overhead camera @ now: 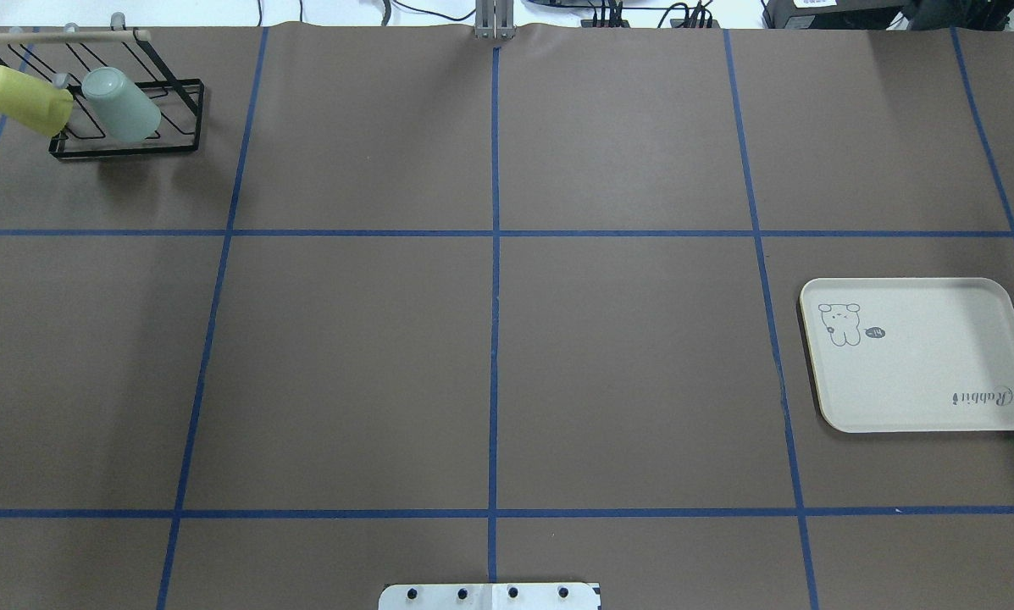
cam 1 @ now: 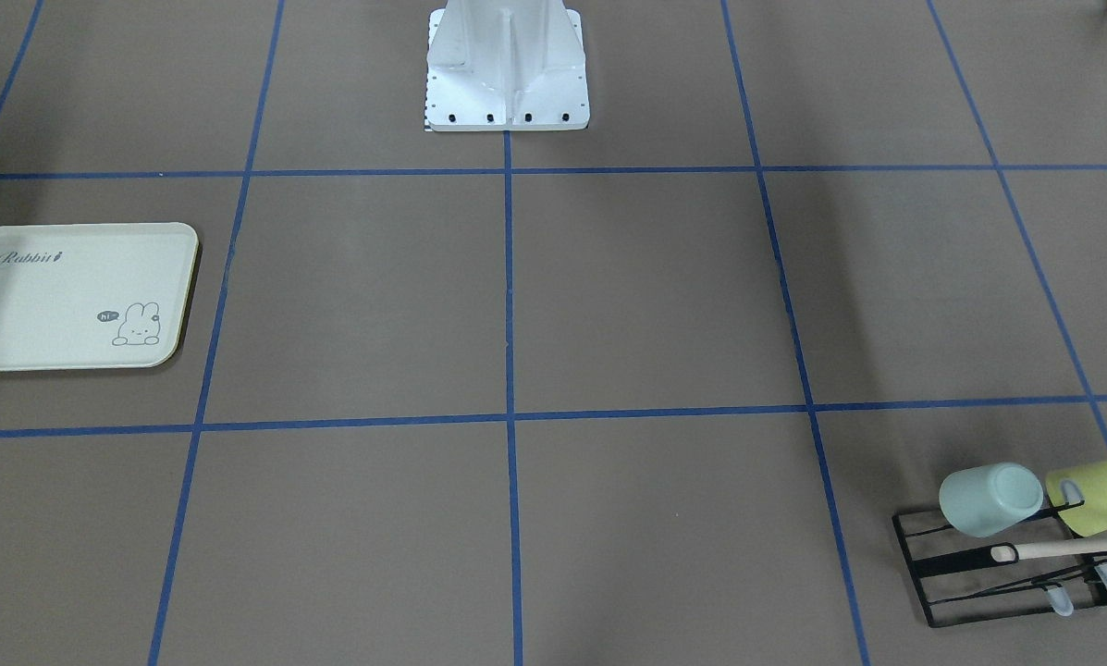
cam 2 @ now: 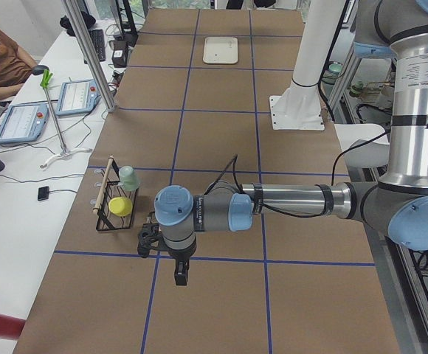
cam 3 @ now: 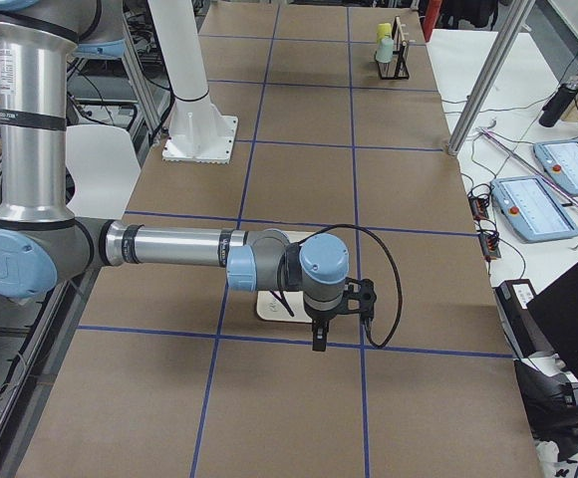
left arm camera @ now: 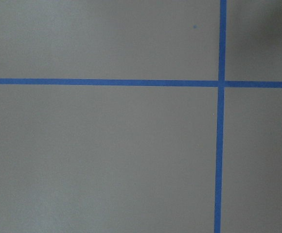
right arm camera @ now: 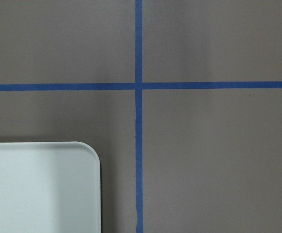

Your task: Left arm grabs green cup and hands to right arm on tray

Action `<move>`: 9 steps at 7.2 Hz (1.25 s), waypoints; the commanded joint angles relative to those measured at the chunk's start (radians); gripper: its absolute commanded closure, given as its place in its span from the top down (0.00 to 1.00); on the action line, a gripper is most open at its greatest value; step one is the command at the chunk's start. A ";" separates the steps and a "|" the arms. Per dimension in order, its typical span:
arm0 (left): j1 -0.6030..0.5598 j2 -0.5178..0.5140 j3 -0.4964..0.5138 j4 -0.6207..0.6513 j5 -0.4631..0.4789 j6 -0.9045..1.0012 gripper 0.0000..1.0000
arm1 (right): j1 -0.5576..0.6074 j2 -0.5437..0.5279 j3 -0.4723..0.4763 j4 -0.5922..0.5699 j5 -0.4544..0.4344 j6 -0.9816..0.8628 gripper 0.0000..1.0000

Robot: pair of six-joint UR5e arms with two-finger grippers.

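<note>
Green cup tilts on rack, upper left overhead (side of the left arm); tray lies right, likely for delivery. Either arm's jaws: cannot tell.

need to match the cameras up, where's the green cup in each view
Overhead exterior: green cup, top left.
Exterior front-facing: green cup, bottom right.
Exterior left: green cup, left of centre.
Exterior right: green cup, top, right of centre.
Left wrist: not in it.
Right wrist: not in it.
Shared landmark: the black wire rack it rests on, with the yellow cup beside it.
</note>
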 commanded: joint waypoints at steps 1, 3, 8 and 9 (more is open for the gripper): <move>0.000 0.001 -0.004 0.002 0.000 0.000 1.00 | 0.007 -0.002 0.009 0.004 -0.008 -0.002 1.00; 0.000 -0.015 -0.022 0.015 0.001 -0.005 1.00 | 0.007 0.004 0.013 0.007 0.005 -0.002 1.00; 0.046 -0.196 -0.117 0.006 -0.019 -0.149 1.00 | -0.004 0.017 0.015 0.013 0.002 -0.004 1.00; 0.084 -0.200 -0.120 -0.065 -0.045 -0.197 1.00 | -0.012 0.024 0.016 0.013 0.002 -0.001 1.00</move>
